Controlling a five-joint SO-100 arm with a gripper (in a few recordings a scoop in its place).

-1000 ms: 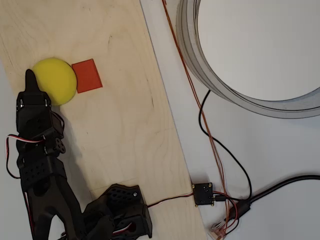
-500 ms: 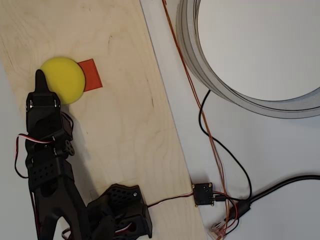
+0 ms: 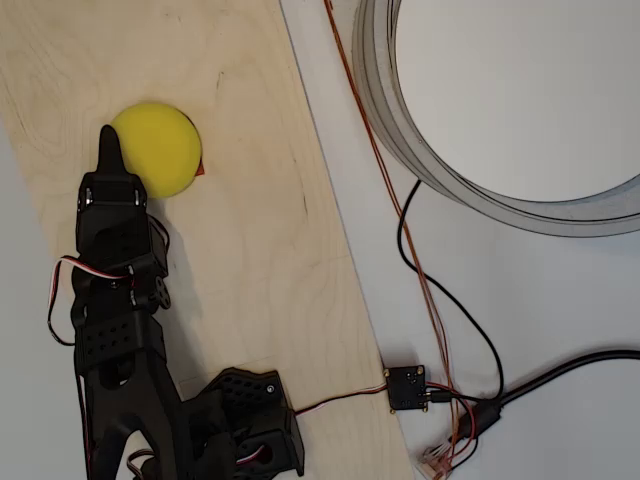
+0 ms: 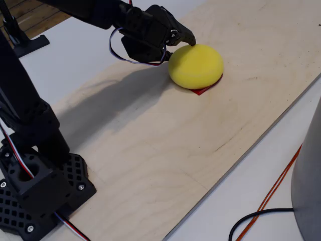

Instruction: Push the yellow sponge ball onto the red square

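worktop [image 3: 250, 250]: plywood board, left half of overhead view | arm [image 3: 115, 300]: lower left | jaws [image 3: 108, 140]: partly open, tip touching ball | yellow sponge ball [image 3: 157, 149]: upper left, covered red square [image 4: 202, 91], sliver visible

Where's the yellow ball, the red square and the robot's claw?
Ball [image 3: 157, 148], overhead view, middle of its top.
Red square [image 4: 201, 91], fixed view, corner peeking out under the ball.
Gripper [image 4: 186, 39], fixed view, fingertips against the ball.
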